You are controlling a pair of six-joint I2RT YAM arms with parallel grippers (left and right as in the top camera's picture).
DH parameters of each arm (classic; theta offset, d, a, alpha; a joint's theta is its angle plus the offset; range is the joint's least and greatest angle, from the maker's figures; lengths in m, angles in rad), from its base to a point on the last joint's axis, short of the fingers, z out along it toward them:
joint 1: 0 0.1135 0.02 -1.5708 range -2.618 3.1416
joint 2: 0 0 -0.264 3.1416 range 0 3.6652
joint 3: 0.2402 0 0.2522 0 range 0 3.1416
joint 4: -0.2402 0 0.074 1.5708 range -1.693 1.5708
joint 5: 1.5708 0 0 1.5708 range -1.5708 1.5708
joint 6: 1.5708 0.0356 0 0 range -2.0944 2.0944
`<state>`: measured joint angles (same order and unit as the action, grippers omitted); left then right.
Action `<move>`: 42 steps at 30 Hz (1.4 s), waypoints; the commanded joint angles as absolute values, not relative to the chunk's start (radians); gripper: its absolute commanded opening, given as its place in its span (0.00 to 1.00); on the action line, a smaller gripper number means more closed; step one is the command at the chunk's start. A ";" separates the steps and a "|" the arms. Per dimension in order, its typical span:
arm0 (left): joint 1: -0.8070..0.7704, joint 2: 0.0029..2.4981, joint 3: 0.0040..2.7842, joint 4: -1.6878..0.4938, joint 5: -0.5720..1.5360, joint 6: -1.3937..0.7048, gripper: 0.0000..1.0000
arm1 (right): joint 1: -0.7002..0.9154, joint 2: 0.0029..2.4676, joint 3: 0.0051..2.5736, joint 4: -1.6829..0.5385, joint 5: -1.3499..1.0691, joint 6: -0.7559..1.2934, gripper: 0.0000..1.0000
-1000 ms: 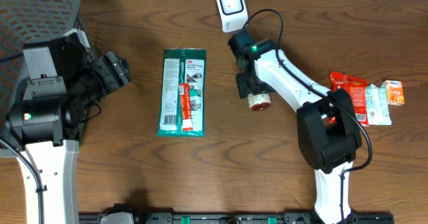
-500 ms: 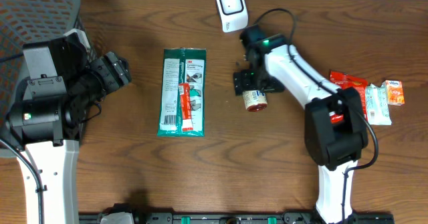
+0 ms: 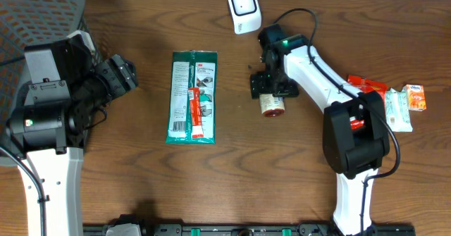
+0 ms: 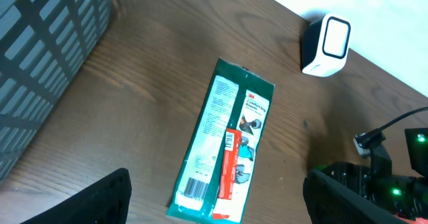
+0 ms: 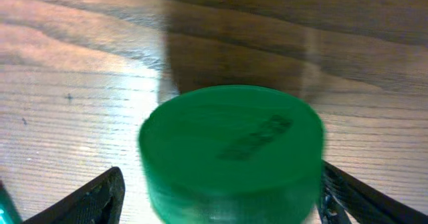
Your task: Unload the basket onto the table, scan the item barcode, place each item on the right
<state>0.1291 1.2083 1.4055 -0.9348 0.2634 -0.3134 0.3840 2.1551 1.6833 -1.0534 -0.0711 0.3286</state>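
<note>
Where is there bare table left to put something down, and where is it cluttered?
Bare wood: the wide front strip below the green package and the jar; the gap between those two; the stretch between package and left gripper. Crowded: the right edge, with snack packets, and between scanner and jar, where the right arm reaches.

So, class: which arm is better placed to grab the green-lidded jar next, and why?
Right. Its open gripper straddles the jar, green lid between its fingers, near the scanner. The left gripper sits far off, beyond the green packet.
</note>
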 commanded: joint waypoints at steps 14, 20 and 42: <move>0.134 1.208 1.409 -0.935 0.268 -0.307 0.83 | 0.394 2.134 1.698 -1.021 -0.055 0.347 0.79; 0.134 1.208 1.409 -0.935 0.268 -0.307 0.82 | 0.395 2.134 1.678 -1.020 -0.031 0.390 0.74; 0.134 1.208 1.409 -0.935 0.268 -0.307 0.82 | 0.393 2.035 1.703 -1.036 -0.027 0.377 0.39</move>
<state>0.1295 1.2083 1.4055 -0.9348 0.2634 -0.3134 0.3882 2.1380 1.6615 -1.0359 -0.0444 0.3820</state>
